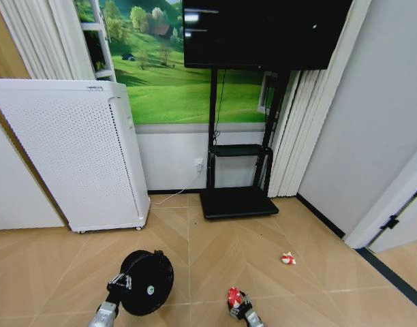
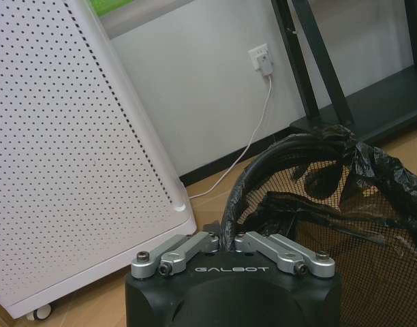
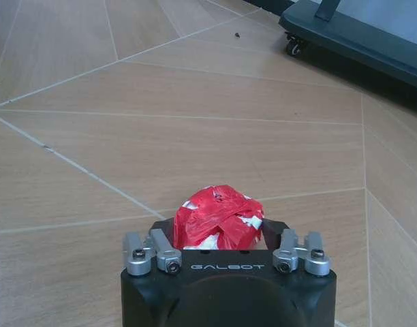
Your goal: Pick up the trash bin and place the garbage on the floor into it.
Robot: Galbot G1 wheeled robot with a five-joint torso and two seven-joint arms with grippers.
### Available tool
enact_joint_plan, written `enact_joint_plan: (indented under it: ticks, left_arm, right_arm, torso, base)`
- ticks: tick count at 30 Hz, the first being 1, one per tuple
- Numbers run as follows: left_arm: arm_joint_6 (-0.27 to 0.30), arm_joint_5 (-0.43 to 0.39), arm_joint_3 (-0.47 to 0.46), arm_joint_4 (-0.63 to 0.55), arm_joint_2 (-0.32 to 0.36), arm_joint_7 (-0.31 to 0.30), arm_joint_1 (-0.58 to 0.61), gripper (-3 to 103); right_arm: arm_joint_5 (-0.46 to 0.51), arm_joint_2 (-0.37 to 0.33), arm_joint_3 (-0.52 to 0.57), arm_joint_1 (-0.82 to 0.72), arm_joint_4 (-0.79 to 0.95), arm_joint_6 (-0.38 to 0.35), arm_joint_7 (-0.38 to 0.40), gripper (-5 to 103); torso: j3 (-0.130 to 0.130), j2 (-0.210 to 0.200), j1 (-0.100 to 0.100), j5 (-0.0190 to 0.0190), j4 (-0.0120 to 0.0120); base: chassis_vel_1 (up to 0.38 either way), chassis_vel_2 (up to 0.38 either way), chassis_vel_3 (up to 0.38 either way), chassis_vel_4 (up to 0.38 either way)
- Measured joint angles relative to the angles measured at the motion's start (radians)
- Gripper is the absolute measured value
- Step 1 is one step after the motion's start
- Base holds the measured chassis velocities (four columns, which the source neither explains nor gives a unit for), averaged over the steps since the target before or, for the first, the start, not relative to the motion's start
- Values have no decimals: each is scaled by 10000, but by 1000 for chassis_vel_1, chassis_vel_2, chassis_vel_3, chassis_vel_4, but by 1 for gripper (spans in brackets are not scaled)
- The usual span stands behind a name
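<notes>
The trash bin [image 1: 150, 283], a small black round basket with a black bag liner, is at the lower left of the head view. My left gripper [image 1: 120, 283] is shut on its near rim [image 2: 229, 221], and the mesh wall and liner [image 2: 358, 204] show beyond the fingers. A crumpled red-and-white wrapper [image 3: 219, 218], one piece of the garbage, sits between the fingers of my right gripper [image 3: 219, 235], which are still closing on it; the head view shows this wrapper [image 1: 234, 296] at the bottom centre. A second red-and-white piece [image 1: 287, 258] lies on the floor to the right.
A tall white perforated appliance [image 1: 72, 157] on castors stands at the left, close behind the bin. A black TV stand with a flat base [image 1: 237, 201] is against the far wall, and a cable [image 2: 253, 129] runs from a wall socket. A grey wall and door frame [image 1: 385, 204] border the right.
</notes>
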Motion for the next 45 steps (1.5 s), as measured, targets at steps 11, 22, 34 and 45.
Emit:
enact_joint_plan:
  ticks: [11, 22, 34, 45]
  left_arm:
    - [-23, 3, 5, 88, -2, -8, -45, 4]
    - [-58, 36, 69, 98, -15, -13, -77, 4]
    - [62, 44, 510, 155, -27, -51, -639, 4]
    - [494, -290, 1026, 210, 288, -83, -1677, 4]
  right_arm:
    - [-139, -116, 39, -74, 23, 96, 47, 47]
    - [-27, -672, 425, -474, 1393, 177, 313, 47]
    - [936, -2195, 1452, -1717, 5092, 246, 85, 46]
    - [482, -2532, 1406, -2266, 7266, 1189, -667, 45]
  torso:
    - [0, 0, 0, 0, 0]
    - [0, 0, 0, 3, 1]
    - [0, 0, 0, 1, 0]
    - [0, 0, 0, 1, 0]
  base:
    - [0, 0, 0, 0]
    - [0, 0, 0, 0]
    - [0, 0, 0, 0]
    - [0, 0, 0, 0]
